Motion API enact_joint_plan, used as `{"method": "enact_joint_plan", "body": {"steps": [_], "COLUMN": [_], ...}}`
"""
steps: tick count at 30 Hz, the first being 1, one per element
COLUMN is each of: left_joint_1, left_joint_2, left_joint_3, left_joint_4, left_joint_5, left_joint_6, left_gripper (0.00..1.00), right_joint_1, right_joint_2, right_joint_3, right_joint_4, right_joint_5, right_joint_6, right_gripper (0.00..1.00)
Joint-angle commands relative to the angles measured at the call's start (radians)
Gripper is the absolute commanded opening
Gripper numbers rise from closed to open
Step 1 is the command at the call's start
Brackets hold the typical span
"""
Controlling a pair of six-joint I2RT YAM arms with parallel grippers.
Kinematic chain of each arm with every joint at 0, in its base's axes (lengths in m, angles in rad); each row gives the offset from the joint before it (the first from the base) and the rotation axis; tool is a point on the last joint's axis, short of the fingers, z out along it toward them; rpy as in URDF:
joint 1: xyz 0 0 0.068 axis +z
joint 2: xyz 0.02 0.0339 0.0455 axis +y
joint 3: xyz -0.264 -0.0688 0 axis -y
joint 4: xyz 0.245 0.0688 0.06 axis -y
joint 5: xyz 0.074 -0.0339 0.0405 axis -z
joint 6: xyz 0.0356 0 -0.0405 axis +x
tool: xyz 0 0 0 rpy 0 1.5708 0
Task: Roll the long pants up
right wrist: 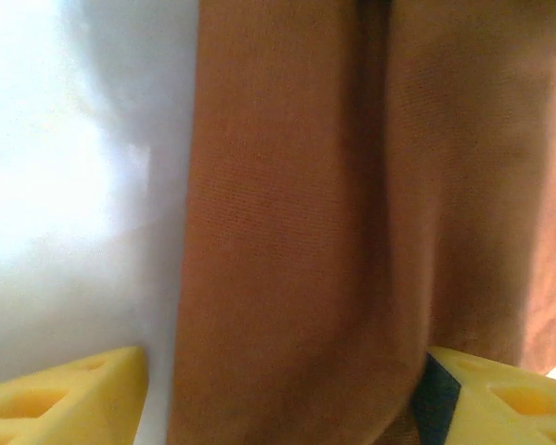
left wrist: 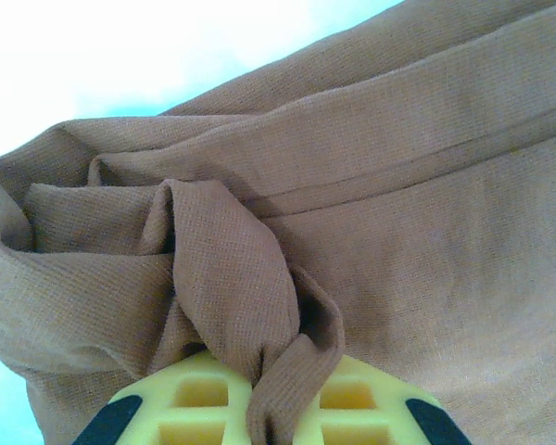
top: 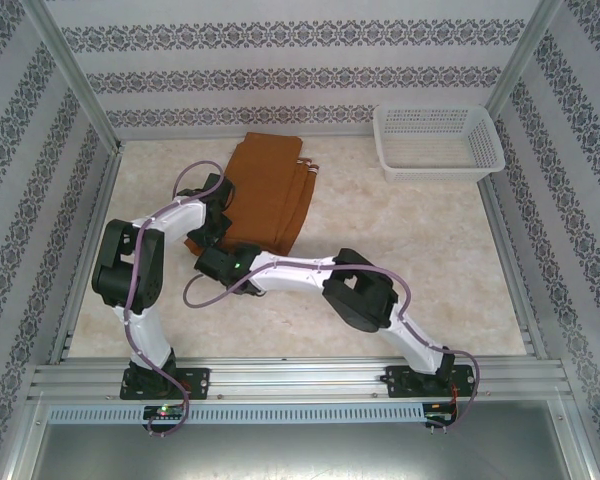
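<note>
Rust-brown pants (top: 270, 190) are lying folded into a long strip on the desk (top: 410, 270). They sit toward the back left, with the far end close to the back wall and the near end right where both my wrists are.

My left end effector (left wrist: 273, 413) is at the near left corner of the strip. In the left wrist view, a twisted bunch of cloth runs straight down between the yellow fingers (left wrist: 181, 399), which are closed in tight on either side of it. So that one has a solid pinch on the fabric. The cloth around the pinch is pulled up into soft folds and ridges, and there's a seam line running across the flatter part behind it.

My right end effector (right wrist: 283, 357) is at the near edge too, just beside the left one and a bit closer to me. Its fingers are spread wide, with a band of the fabric sitting between them. On the left side there's a sliver of bare desk between the finger and the cloth. On the right side the cloth comes right up to the other finger. It's straddling the cloth, not clamping it.

A white plastic basket (top: 438, 172) sits in the back right corner, well apart from the pants.
</note>
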Motion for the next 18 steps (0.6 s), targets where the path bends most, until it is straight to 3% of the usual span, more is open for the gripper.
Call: {"method": "enact_joint_plan", "body": {"steps": [1, 6, 8, 9, 11, 13, 15, 17, 18], "left_joint_1": [0.009, 0.008, 0.009, 0.009, 0.006, 0.009, 0.008, 0.010, 0.011], "left_joint_2": [-0.028, -0.052, -0.065, -0.072, -0.089, -0.113, -0.139, -0.172, -0.185], "left_joint_3": [-0.032, -0.040, -0.048, -0.051, -0.059, -0.071, -0.076, -0.058, -0.042], "left_joint_4": [-0.010, -0.006, -0.001, -0.001, -0.003, 0.001, 0.011, 0.004, -0.013], "left_joint_5": [0.045, 0.059, 0.069, 0.071, 0.074, 0.077, 0.076, 0.057, 0.042], "left_joint_6": [0.009, 0.007, 0.004, 0.002, -0.001, 0.000, 0.011, 0.027, 0.033], "left_gripper": [0.10, 0.10, 0.10, 0.10, 0.10, 0.15, 0.36, 0.96, 1.00], "right_joint_1": [-0.034, -0.066, -0.087, -0.097, -0.121, -0.137, -0.149, -0.158, -0.162], "right_joint_2": [0.045, 0.062, 0.061, 0.062, 0.062, 0.054, 0.041, 0.024, 0.011], "right_joint_3": [0.039, -0.004, -0.022, -0.023, -0.025, -0.032, -0.032, -0.020, -0.019], "right_joint_4": [-0.016, 0.037, 0.064, 0.064, 0.059, 0.051, 0.032, 0.000, -0.014], "right_joint_5": [-0.024, -0.014, -0.038, -0.061, -0.101, -0.140, -0.190, -0.231, -0.259], "right_joint_6": [-0.013, -0.041, -0.058, -0.059, -0.046, -0.036, -0.013, 0.020, 0.029], "right_gripper": [0.75, 0.71, 0.54, 0.40, 0.00, 0.00, 0.00, 0.00, 0.00]}}
